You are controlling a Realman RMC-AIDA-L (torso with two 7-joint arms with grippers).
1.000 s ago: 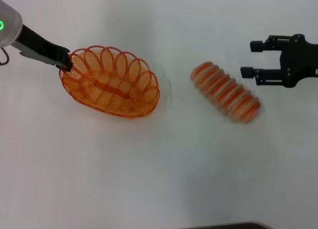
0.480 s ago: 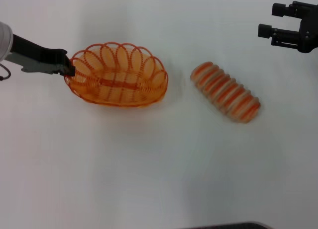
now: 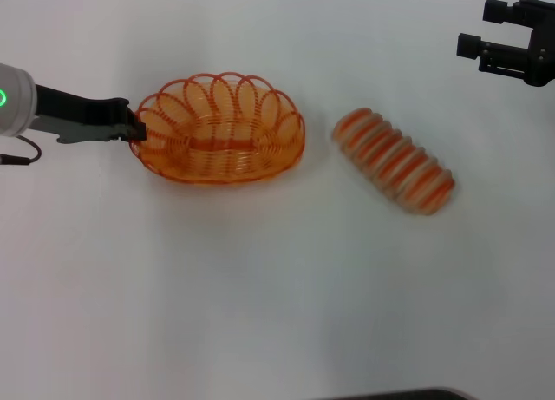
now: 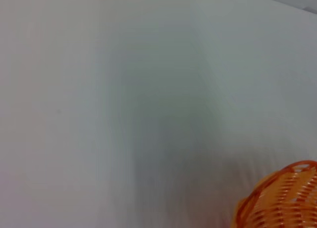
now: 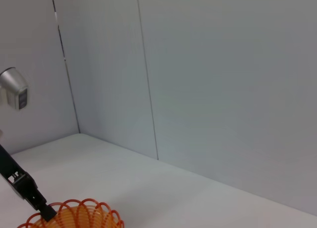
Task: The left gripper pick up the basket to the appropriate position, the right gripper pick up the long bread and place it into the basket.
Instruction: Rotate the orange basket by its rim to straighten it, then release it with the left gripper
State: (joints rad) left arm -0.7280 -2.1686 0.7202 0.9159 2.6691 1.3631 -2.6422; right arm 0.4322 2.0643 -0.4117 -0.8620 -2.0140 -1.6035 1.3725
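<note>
The orange wire basket [image 3: 221,129] sits left of centre on the white table [image 3: 260,296] in the head view. My left gripper [image 3: 136,132] is shut on the basket's left rim. The basket's edge shows in the left wrist view [image 4: 282,198], and its rim shows in the right wrist view [image 5: 74,215] with the left gripper [image 5: 45,211] on it. The long bread [image 3: 395,160], striped orange and cream, lies diagonally to the right of the basket, apart from it. My right gripper [image 3: 475,29] is open and empty, raised at the far right, beyond the bread.
A grey panelled wall [image 5: 208,89] stands behind the table. A dark edge [image 3: 399,394] shows at the table's near side.
My left gripper has dragged the basket to the right, towards the bread, and turned it level. My right gripper rose and moved away to the far right. The bread has not moved.
</note>
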